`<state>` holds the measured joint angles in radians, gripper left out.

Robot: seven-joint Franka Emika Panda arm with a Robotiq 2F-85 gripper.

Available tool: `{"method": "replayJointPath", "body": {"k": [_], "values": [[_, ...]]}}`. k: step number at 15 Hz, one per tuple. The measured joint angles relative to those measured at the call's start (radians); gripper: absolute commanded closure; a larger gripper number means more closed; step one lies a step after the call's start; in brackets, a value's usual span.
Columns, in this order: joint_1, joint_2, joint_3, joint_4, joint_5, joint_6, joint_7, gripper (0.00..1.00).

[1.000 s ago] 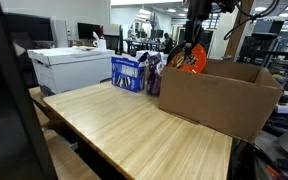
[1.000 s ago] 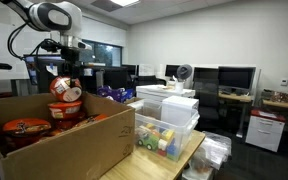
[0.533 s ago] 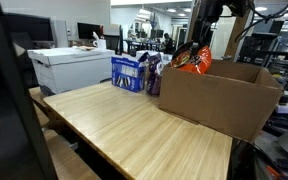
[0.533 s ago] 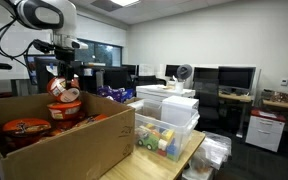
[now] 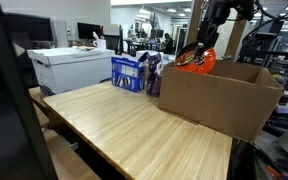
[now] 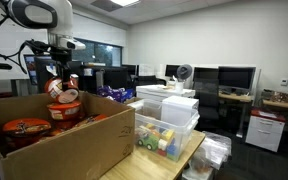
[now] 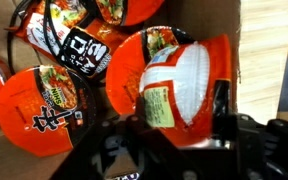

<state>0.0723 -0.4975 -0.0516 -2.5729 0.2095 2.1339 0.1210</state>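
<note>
My gripper (image 5: 201, 48) is shut on an orange instant noodle bowl (image 5: 196, 62) and holds it over the open cardboard box (image 5: 219, 95). In the other exterior view the gripper (image 6: 60, 80) holds the same bowl (image 6: 64, 93) above the box (image 6: 64, 145), over several more orange noodle bowls (image 6: 26, 127) lying inside. The wrist view shows the held bowl (image 7: 169, 80) with its white bottom and label between my fingers (image 7: 174, 125), and other noodle bowls (image 7: 39, 95) below it on the box floor.
The box stands on a wooden table (image 5: 134, 130). A blue package (image 5: 129, 72) and a white storage box (image 5: 69, 68) lie beyond it. White bins and a clear tub of toys (image 6: 164, 125) stand beside the box. Desks with monitors (image 6: 234, 78) fill the room.
The arm has carried the noodle bowl further over the box, moving right in one exterior view and slightly left in the other. The gripper stays shut on it.
</note>
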Motion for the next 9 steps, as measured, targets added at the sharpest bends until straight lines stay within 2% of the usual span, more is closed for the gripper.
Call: {"method": "replayJointPath", "body": {"k": [9], "values": [[-0.005, -0.058, -0.039, -0.071, 0.061, 0.066, -0.045, 0.68]]}}
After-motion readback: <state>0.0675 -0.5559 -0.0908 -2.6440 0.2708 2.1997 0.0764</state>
